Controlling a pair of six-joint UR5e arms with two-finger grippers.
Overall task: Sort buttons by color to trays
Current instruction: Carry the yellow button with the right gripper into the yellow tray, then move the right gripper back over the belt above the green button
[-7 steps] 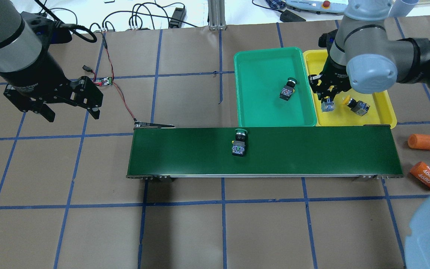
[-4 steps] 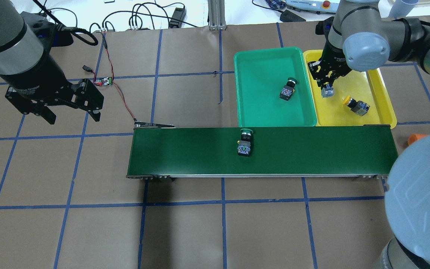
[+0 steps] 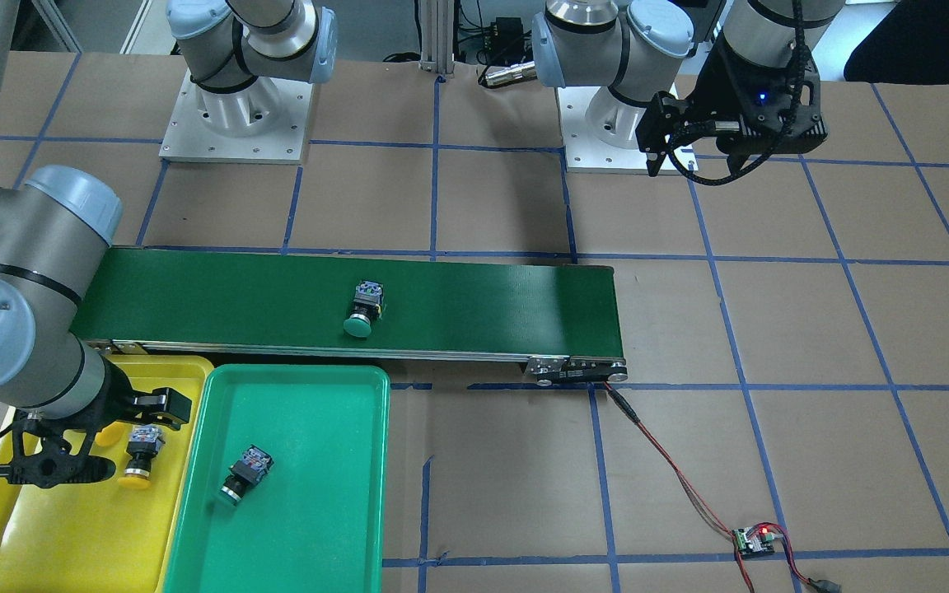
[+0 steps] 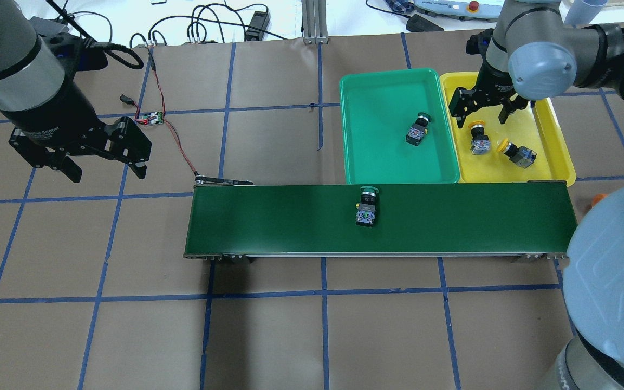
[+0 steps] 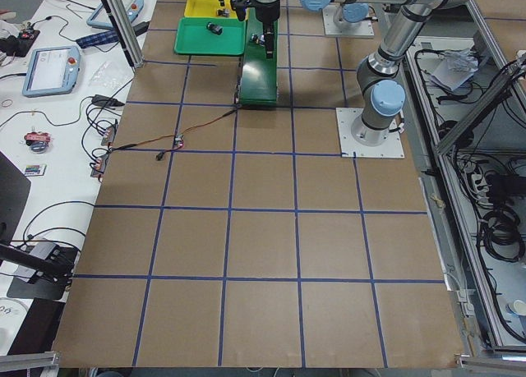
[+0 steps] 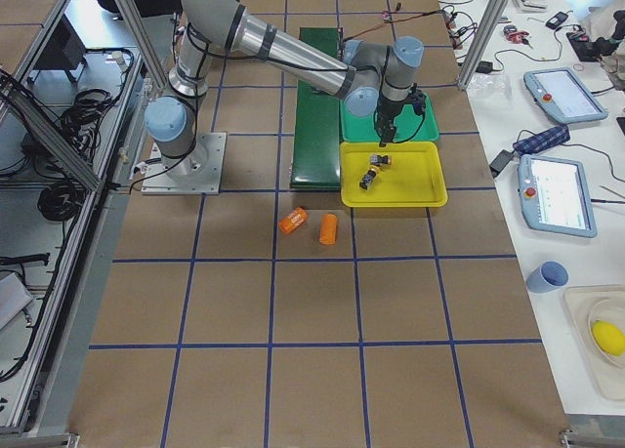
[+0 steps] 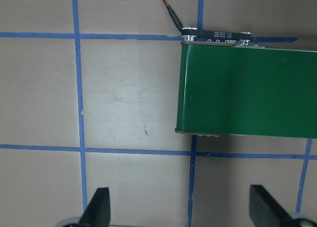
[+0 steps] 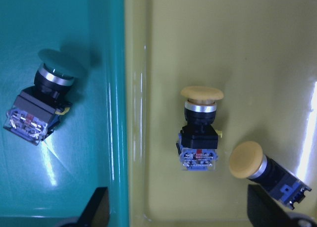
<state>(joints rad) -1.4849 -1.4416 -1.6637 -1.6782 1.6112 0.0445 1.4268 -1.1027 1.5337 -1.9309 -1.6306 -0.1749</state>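
R end effector point(image 4: 481, 114) now wide open, empty; yellow btn point(image 4: 478, 138) dropped in yellow tray point(image 4: 551, 136).

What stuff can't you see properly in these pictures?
- Orange cylinders: overhead, the right arm covers nearly all of them; in the right side view, their print is too small to read.
- One yellow button: front view, mostly hidden behind the right gripper.
- Left gripper: its wrist view, the bottom edge cuts off all but the fingertips.

Table point(image 4: 268, 336), conveyor belt point(image 4: 279, 222), green tray point(image 4: 377, 108), yellow tray point(image 4: 553, 162)
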